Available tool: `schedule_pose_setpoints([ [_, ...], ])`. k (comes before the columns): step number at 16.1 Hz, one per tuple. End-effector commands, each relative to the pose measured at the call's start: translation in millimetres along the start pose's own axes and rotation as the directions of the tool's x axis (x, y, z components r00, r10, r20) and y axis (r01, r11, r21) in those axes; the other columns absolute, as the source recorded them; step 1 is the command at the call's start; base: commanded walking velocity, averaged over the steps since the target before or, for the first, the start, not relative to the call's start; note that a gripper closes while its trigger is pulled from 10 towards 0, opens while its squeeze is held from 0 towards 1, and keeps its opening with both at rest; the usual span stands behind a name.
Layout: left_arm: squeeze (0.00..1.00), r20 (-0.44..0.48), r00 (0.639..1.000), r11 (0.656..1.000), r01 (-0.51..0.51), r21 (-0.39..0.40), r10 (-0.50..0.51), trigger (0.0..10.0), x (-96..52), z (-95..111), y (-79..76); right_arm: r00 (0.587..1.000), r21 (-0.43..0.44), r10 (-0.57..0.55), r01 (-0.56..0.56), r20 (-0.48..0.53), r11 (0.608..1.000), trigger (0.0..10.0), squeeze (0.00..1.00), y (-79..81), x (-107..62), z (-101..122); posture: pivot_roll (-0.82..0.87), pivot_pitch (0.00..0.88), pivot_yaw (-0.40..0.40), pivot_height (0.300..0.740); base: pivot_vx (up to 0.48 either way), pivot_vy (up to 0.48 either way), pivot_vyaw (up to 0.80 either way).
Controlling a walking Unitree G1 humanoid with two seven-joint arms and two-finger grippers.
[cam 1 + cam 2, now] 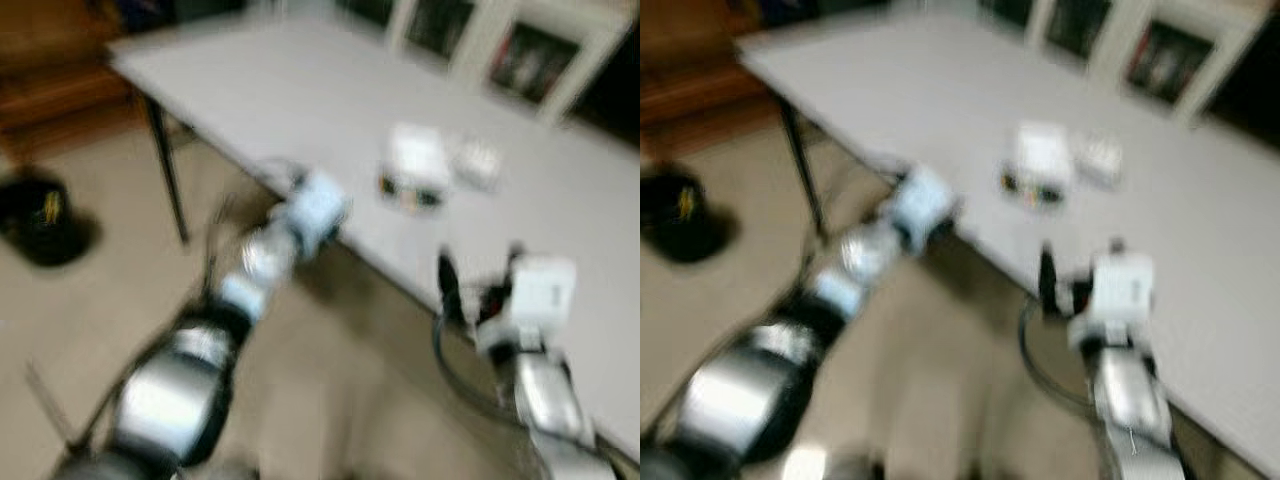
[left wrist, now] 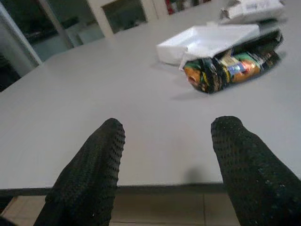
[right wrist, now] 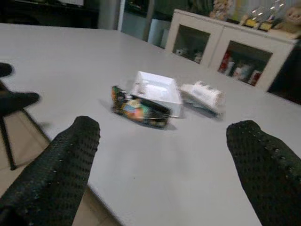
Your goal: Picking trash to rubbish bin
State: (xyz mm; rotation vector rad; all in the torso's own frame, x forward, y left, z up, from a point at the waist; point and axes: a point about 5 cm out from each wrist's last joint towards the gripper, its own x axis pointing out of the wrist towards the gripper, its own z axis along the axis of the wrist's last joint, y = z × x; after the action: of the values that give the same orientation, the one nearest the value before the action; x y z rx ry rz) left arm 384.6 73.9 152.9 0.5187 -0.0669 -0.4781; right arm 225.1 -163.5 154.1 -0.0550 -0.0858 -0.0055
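Grey tabletop [image 1: 300, 90] is being viewed from the robot's head, with heavy blur over both eye views. Three pieces of trash are being shown grouped near the middle of the table: a shallow white tray [image 3: 156, 91], a dark, multicoloured snack wrapper [image 3: 138, 109] and a crumpled white packet [image 3: 203, 95]. The tray is being seen open side up, and nothing can be made out inside it. The wrapper is lying against the tray's near edge, touching it and partly overlapping it in the left wrist view. The white packet is lying just beside the tray on its right side.

The left gripper [image 2: 167, 136] is being held at the table's edge, its fingers [image 2: 96, 169] spread apart with nothing between them, pointed toward the wrapper [image 2: 230, 68] and tray [image 2: 211, 40]. The right gripper [image 3: 164, 136] is being held over the table's near edge, short of the trash, its fingers [image 3: 61, 169] likewise parted wide and gripping nothing.

A dark round bin [image 1: 40, 215] is being shown on the beige floor [image 1: 90, 330], well apart from the table, beyond its black leg [image 1: 168, 180]. Something yellow is visible at its opening; what it is cannot be told. White glass-fronted cabinets [image 3: 225, 52] are standing behind the table.
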Motion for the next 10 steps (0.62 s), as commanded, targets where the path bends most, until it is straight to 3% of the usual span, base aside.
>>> schedule_pose_setpoints([
  [1,0.00,0.012,1.000,1.000,0.024,-0.006,-0.024,10.0,3.8,6.2,-9.7,1.000,-0.024,-0.021,0.021,-0.009,0.999,10.0,0.00,-6.4,-0.8,-1.5,0.10,0.135,-0.112,0.740,0.000,0.000,0.00],
  [6,0.00,0.034,0.999,1.000,-0.005,-0.011,0.006,10.0,3.2,8.0,-7.8,1.000,-0.027,-0.022,0.022,-0.006,0.999,10.0,0.00,-7.1,0.0,-1.4,0.11,0.130,-0.111,0.740,0.000,0.000,0.00],
  [10,0.00,0.054,0.998,0.996,-0.025,-0.084,0.030,10.0,2.5,10.1,-3.2,1.000,-0.028,-0.022,0.022,0.000,0.999,10.0,0.00,-6.2,0.3,-1.1,0.11,0.127,-0.109,0.740,0.000,0.000,0.00],
])
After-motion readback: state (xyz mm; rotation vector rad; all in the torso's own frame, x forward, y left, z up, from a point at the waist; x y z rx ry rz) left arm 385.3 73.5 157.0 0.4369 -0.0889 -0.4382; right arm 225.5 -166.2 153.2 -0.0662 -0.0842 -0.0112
